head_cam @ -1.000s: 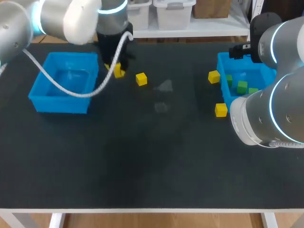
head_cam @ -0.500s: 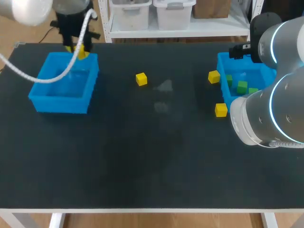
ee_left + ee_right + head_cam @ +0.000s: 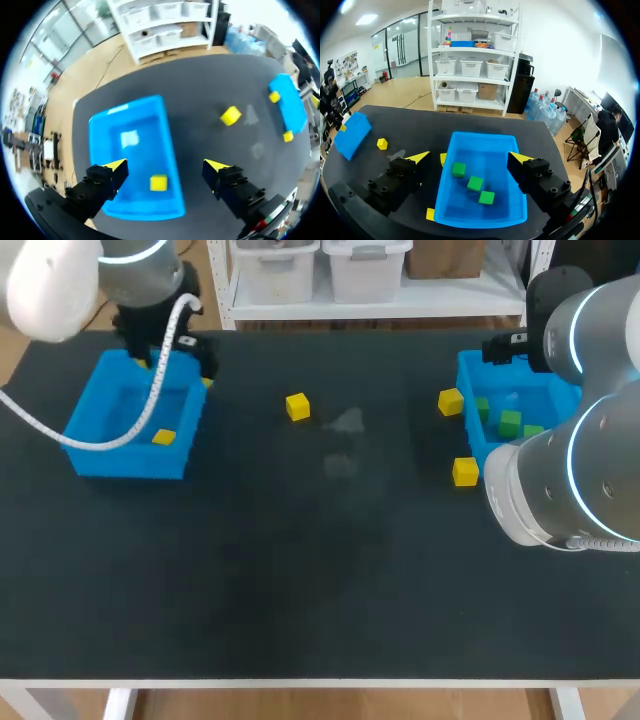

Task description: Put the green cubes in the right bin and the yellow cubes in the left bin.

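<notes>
Two pincers, and both are spread wide with nothing in them! The left pincer point(image 3: 166, 165) hangs above the open blue plastic left bin point(image 3: 128, 462), which stands near the far left corner of the black table point(image 3: 320, 570). Its yellow tips are far apart and touch nothing, one over the bin, the other out over the table beside it. Down on that bin's floor, close to its near wall, lies a small yellow cube point(image 3: 164, 438), directly under the gap between the fingers.

Out on the table toward the far edge, left of the middle, a second yellow cube point(image 3: 297, 406) sits alone, well apart from both bins.

Over at the right edge, the right pincer point(image 3: 468, 157) hovers above the matching blue plastic right bin point(image 3: 548, 398), fingers just as wide and gripping nothing. Inside it, three small green cubes point(image 3: 475, 183) lie close together on the floor. A third yellow cube point(image 3: 451, 401) sits just beside this bin's left wall. A fourth yellow cube point(image 3: 465, 471) is by its near left corner, outside.
</notes>
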